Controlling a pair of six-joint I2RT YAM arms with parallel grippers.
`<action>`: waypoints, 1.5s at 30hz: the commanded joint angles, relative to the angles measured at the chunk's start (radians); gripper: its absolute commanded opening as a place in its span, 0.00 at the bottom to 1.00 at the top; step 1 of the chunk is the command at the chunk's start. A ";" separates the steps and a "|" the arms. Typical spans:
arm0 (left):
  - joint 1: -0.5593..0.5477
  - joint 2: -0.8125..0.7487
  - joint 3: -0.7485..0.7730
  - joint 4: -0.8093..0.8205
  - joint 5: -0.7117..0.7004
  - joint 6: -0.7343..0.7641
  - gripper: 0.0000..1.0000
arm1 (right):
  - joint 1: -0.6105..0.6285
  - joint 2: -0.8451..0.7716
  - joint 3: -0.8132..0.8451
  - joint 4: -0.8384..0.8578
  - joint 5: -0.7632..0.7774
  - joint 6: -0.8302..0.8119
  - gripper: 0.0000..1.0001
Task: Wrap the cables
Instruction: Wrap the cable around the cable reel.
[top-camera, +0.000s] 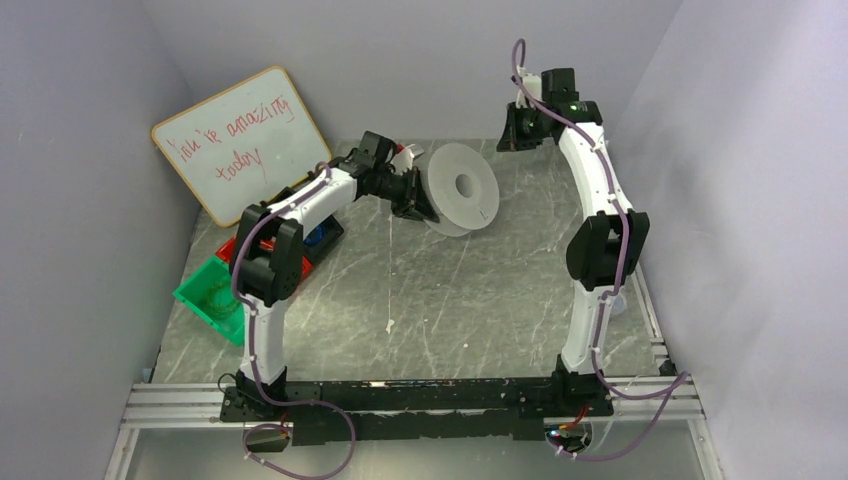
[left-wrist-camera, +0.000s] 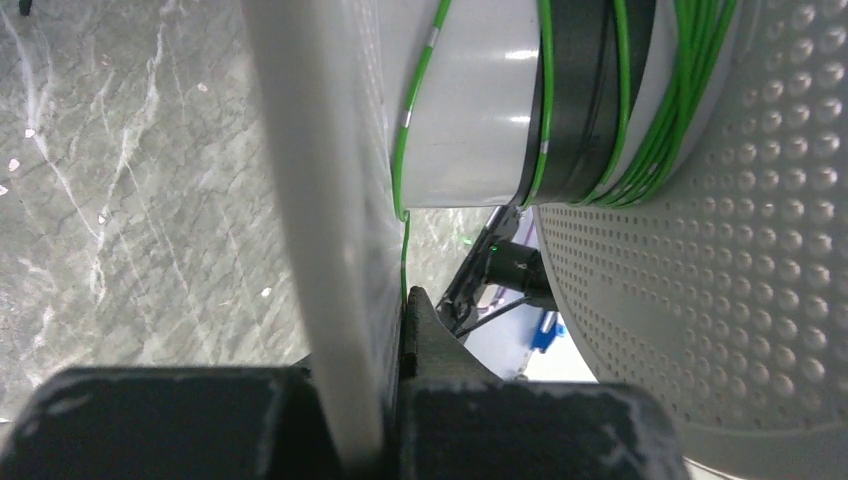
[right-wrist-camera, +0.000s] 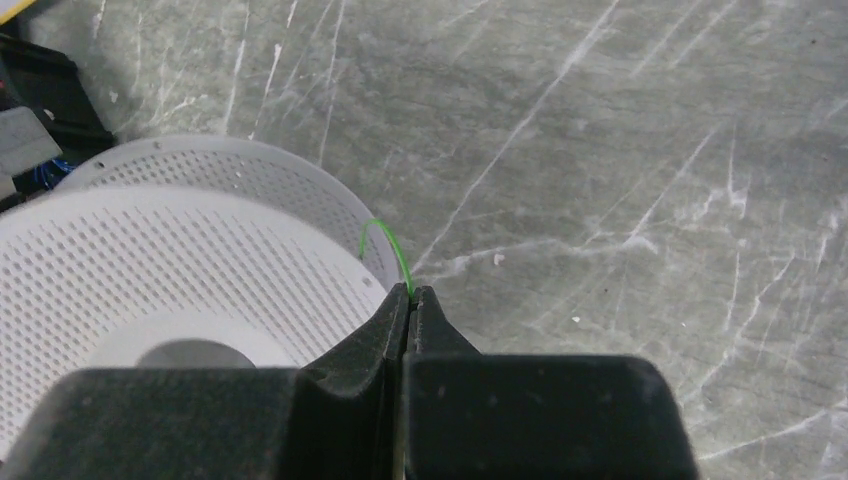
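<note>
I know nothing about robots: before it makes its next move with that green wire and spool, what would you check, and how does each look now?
1. Turns of green wire lying on the spool: ok, several sit on it.
2. Left tool gripping the spool's flange: ok.
3. Right tool pinching the wire: ok, fingers closed on it.
4. Wire taut between right tool and spool: cannot tell, it curves out of sight.
5. Wire free of snags along its run: cannot tell, too fine to see in the top view.
</note>
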 joint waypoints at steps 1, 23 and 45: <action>-0.040 -0.081 0.076 -0.066 -0.023 0.150 0.02 | 0.018 -0.003 0.062 0.028 0.063 0.021 0.00; -0.221 -0.094 0.160 -0.283 -0.643 0.590 0.02 | 0.095 -0.060 -0.026 -0.002 -0.175 0.099 0.00; -0.261 -0.123 0.082 -0.188 -0.914 0.924 0.02 | 0.099 -0.201 -0.298 -0.050 -0.239 0.011 0.00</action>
